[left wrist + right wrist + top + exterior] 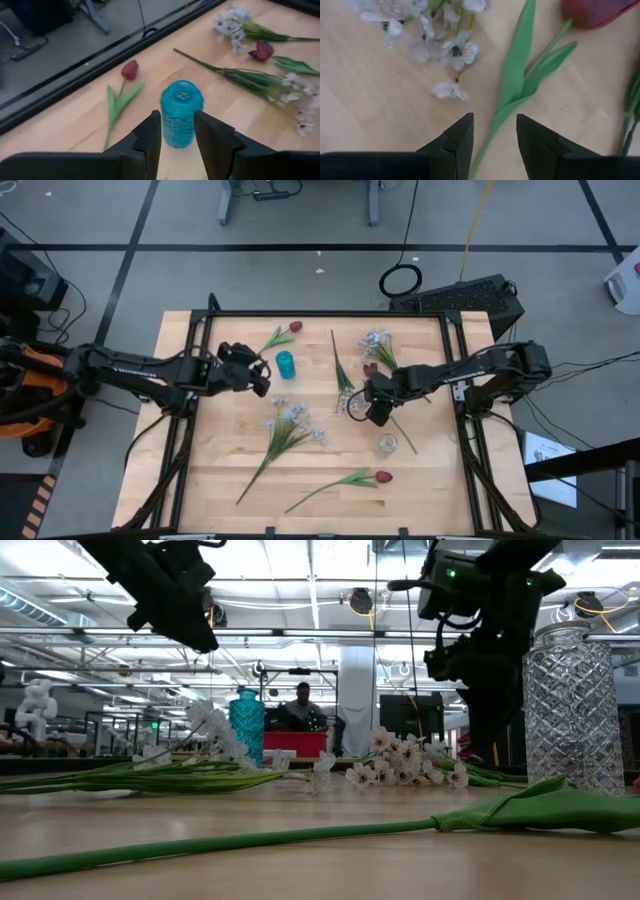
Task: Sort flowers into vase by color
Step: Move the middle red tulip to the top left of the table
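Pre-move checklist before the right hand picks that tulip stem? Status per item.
1. Right hand open over tulip stem: ok, the fingers straddle it with nothing between them yet.
2. Stem free of other flowers at the grasp spot: ok, the white blossoms lie beside it, apart.
3. Clear vase upright and empty: ok.
4. Blue vase upright: ok.
5. Left hand clear of the right arm's path: ok, it hangs open at the blue vase, far across the table.
6. Right hand low enough to close on the stem: cannot tell.
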You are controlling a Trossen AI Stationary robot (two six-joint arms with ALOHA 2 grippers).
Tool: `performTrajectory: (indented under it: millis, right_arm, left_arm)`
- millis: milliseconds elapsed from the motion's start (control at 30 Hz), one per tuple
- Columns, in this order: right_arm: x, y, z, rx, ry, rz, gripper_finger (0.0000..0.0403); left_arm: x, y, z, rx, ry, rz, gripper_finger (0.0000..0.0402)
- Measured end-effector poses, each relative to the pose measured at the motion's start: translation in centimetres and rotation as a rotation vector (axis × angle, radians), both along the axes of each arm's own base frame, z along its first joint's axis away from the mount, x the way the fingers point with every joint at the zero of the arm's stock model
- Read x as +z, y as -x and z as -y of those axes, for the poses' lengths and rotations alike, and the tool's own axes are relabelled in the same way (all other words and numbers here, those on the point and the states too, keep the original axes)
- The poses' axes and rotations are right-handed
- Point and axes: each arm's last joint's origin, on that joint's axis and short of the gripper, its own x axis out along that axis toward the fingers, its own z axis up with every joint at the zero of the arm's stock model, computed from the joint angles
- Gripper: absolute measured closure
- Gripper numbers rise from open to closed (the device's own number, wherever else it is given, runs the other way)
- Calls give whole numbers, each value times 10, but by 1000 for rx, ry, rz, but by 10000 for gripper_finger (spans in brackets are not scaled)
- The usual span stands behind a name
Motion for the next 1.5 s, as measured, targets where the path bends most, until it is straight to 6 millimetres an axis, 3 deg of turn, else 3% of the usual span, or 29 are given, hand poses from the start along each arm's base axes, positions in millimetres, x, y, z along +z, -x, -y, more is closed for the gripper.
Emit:
performTrajectory:
  millis: [267, 500, 867, 1167, 1300, 1500]
  right_arm:
    - [-1, 1, 1, -2, -20, -7, 264]
    - [-20, 10, 5, -24, -68, -2, 264]
    - [-25, 11, 5, -18, -72, 0, 264]
    - [-42, 10, 7, -7, -64, -40, 264]
    - [-42, 9, 7, -7, -65, -35, 282]
    - [-43, 9, 6, -9, -71, -27, 345]
  left_arm:
    - [-6, 0, 22, -87, 4, 42, 279]
    - [-4, 0, 34, -120, -21, 72, 279]
    - [-3, 0, 36, -116, -32, 90, 279]
    - [-2, -1, 36, -115, -31, 99, 279]
    - [-2, -1, 36, -115, -31, 99, 279]
    - [-2, -1, 36, -115, -31, 99, 279]
